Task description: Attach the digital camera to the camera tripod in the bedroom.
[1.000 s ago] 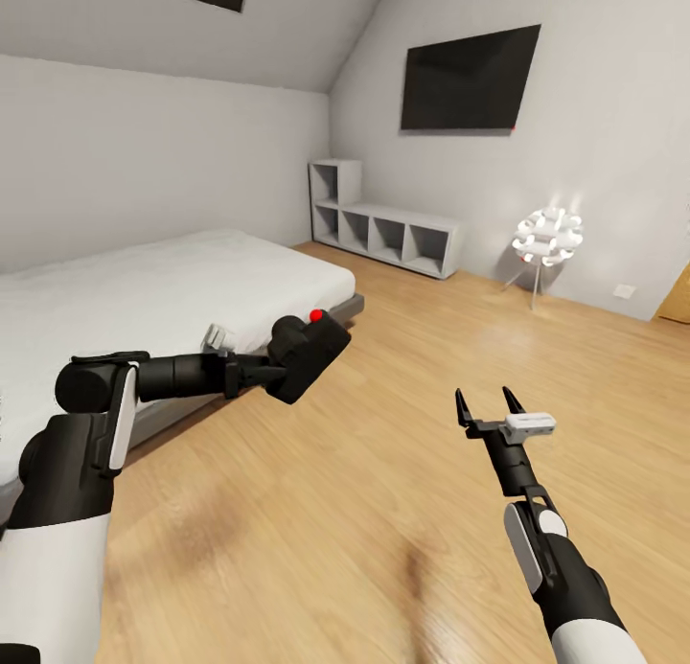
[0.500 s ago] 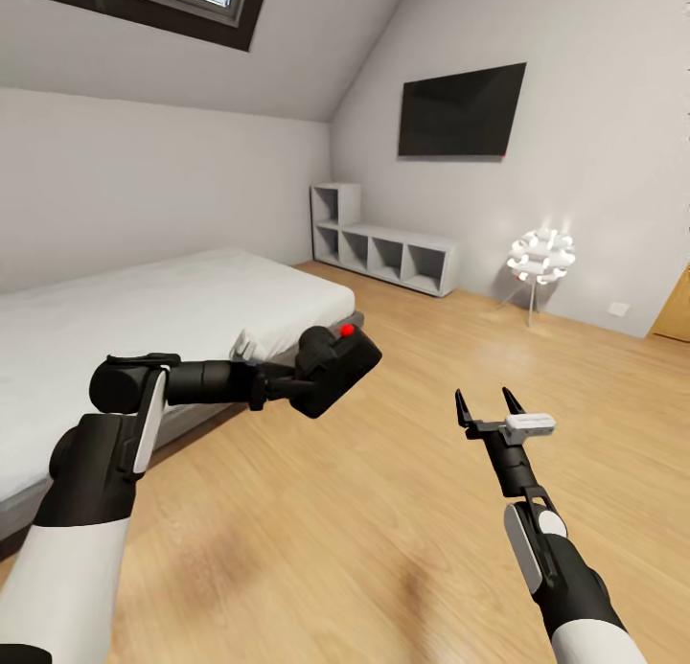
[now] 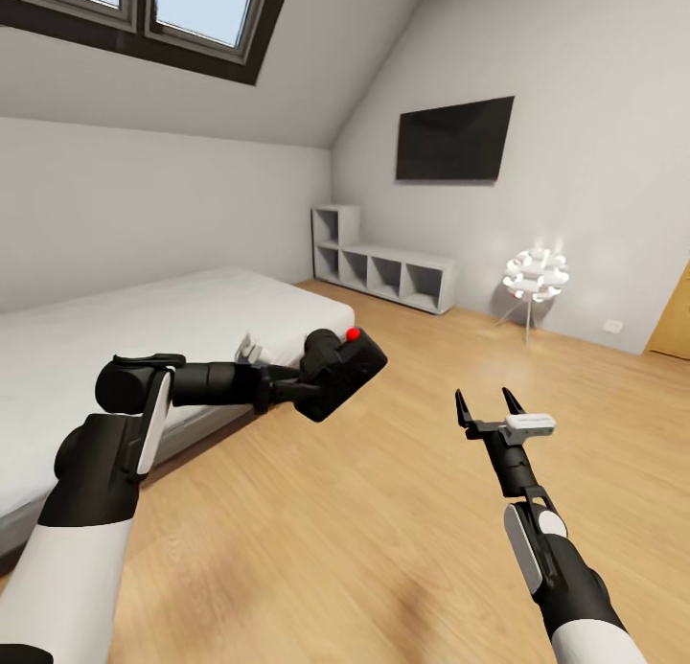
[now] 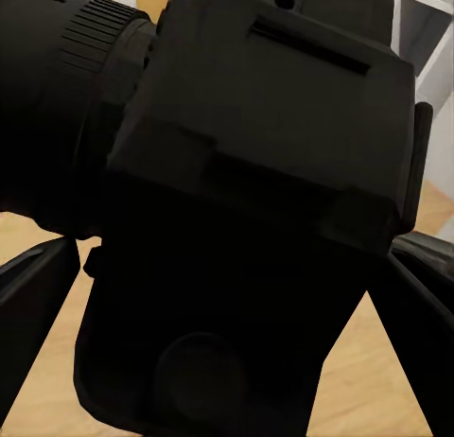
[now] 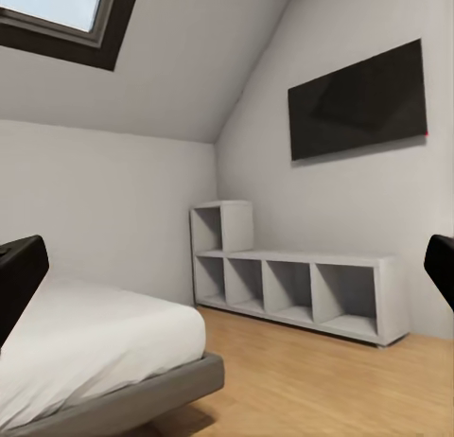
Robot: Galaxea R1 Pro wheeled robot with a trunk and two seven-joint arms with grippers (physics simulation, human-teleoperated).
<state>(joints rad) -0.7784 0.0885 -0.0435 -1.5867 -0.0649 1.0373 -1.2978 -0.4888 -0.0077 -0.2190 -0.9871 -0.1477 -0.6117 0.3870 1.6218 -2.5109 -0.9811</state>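
Camera pinched in left gripper, carried clear of the bed; right gripper spread, free for the tripod.

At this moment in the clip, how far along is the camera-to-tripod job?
Done: the digital camera is picked up, clamped in the left gripper and carried over the wood floor beside the bed. In hand: transport through the bedroom; the right gripper is open and empty. Left: reaching the tripod and mounting the camera; the legged thing by the wall is a white lamp.
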